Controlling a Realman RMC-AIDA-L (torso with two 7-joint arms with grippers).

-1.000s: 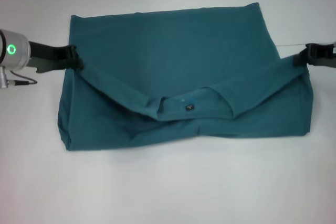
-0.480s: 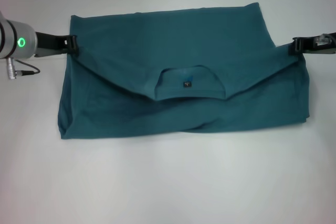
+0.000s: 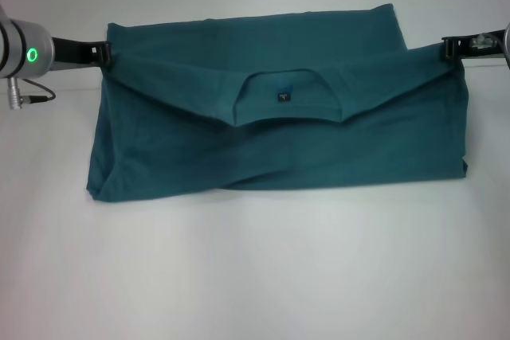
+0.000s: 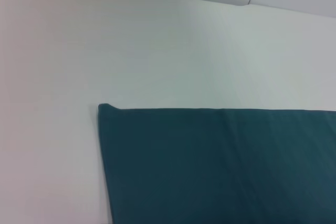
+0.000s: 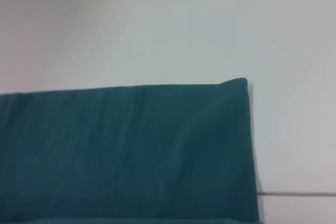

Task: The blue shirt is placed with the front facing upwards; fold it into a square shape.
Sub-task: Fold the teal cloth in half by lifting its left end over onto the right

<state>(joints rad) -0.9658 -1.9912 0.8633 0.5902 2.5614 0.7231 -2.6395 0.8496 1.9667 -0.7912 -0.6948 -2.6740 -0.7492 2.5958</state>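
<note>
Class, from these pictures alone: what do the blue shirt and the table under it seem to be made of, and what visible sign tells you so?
The blue shirt: soft matte fabric, probably cotton knit; it creases, drapes and shows no shine. The table: a smooth, hard white surface, perhaps laminate; it looks flat and even, with no visible grain.

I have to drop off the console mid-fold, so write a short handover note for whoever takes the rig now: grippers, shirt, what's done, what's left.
Left gripper: shut on the blue shirt at its left shoulder corner, near the far left edge.
Right gripper: shut on the shirt at the right shoulder corner.
Shirt: on the white table, lying crosswise. The collar half is lifted and folded over toward the far hem; the neck label faces up at the centre.
Done: the lengthwise fold is mostly carried over.
Left: probably set the held edge down on the far hem, release, then fold the sides in to make a square.
</note>
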